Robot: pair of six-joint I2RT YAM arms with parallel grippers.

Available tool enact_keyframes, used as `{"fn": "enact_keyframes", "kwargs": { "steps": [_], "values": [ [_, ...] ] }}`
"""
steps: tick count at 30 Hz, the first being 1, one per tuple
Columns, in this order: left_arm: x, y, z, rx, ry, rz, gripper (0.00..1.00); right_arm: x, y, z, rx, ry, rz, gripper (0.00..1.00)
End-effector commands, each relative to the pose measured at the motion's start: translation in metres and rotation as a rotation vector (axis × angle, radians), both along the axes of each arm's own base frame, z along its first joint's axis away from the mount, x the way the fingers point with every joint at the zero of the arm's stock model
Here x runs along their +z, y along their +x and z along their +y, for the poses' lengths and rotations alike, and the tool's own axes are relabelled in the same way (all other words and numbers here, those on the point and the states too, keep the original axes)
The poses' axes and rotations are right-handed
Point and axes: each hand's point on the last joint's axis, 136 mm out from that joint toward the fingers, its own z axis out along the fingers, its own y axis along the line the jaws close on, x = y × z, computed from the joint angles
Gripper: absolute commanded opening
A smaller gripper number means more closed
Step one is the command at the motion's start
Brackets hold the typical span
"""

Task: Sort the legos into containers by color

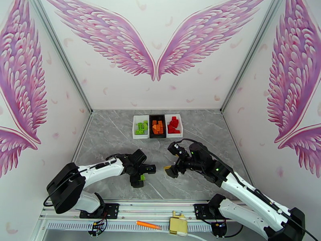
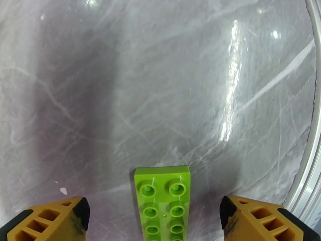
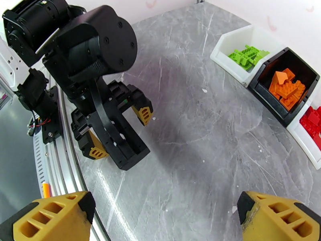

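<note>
left gripper (image 2: 154,219) spread wide, fingers (image 2: 52,219) either side of 1 green lego (image 2: 162,189) lying flat on the table (image 2: 120,97), not touching; right gripper (image 3: 164,215) gapes empty nearby.

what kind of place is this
Probably a staged robot test booth: left arm and right arm bolted to a rail, wall panels printed with pink wings, three bins of colour-sorted bricks on a marble-look table.

Inspection finds no text, label, brand mark, number or sign that can be read. Any embossing on the studs of the green lego (image 2: 162,205) is too faint to make out. The walls (image 1: 160,93) bear pink wing artwork, which carries no lettering.
</note>
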Motion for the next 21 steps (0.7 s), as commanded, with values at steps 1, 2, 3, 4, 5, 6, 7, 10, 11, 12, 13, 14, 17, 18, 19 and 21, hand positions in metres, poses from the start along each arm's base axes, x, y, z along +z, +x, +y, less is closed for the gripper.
{"fn": "enact_keyframes", "kwargs": {
  "steps": [1,2,3,4,5,6,7,10,11,12,13,14,17,18,19,21],
  "values": [
    [0.001,0.003,-0.001,0.009,0.028,-0.007,0.83,0.014,-0.001,0.006,0.027,0.028,-0.036,0.99],
    [-0.001,0.003,-0.001,0.016,0.032,-0.005,0.81,0.014,0.0,0.006,0.027,0.027,-0.037,0.99],
    [-0.003,0.003,-0.001,0.017,0.037,-0.003,0.78,0.014,0.0,0.006,0.026,0.027,-0.038,0.99],
    [-0.004,0.002,0.0,0.02,0.044,0.0,0.75,0.014,0.0,0.006,0.024,0.027,-0.039,0.99],
    [-0.006,0.002,0.001,0.022,0.052,0.002,0.72,0.013,0.001,0.006,0.023,0.023,-0.037,0.99],
    [-0.008,0.002,0.002,0.024,0.061,0.003,0.7,0.012,0.001,0.005,0.021,0.021,-0.036,0.99],
    [-0.01,0.001,0.003,0.02,0.067,0.006,0.66,0.012,0.002,0.005,0.017,0.019,-0.036,0.99],
    [-0.018,0.0,0.008,0.018,0.099,0.008,0.6,0.012,0.004,0.005,0.007,0.017,-0.042,0.99],
    [-0.02,-0.001,0.009,0.024,0.104,0.011,0.58,0.012,0.004,0.004,0.005,0.015,-0.043,0.99],
    [-0.021,-0.002,0.008,0.024,0.104,0.016,0.53,0.011,0.004,0.004,0.003,0.011,-0.041,0.99],
    [-0.021,-0.002,0.007,0.027,0.099,0.019,0.49,0.011,0.005,0.004,0.002,0.011,-0.043,0.99],
    [-0.02,-0.003,0.007,0.029,0.094,0.024,0.42,0.012,0.005,0.004,0.001,0.012,-0.044,0.99],
    [-0.019,-0.002,0.006,0.032,0.09,0.02,0.26,0.013,0.006,0.005,0.0,0.013,-0.046,0.99],
    [-0.019,-0.002,0.006,0.034,0.091,0.02,0.26,0.013,0.006,0.005,0.001,0.015,-0.046,0.99],
    [-0.019,-0.002,0.007,0.037,0.093,0.018,0.25,0.014,0.005,0.005,0.003,0.017,-0.046,0.99],
    [-0.017,-0.001,0.007,0.04,0.09,0.014,0.25,0.015,0.005,0.006,0.005,0.021,-0.045,0.99]
  ]
}}
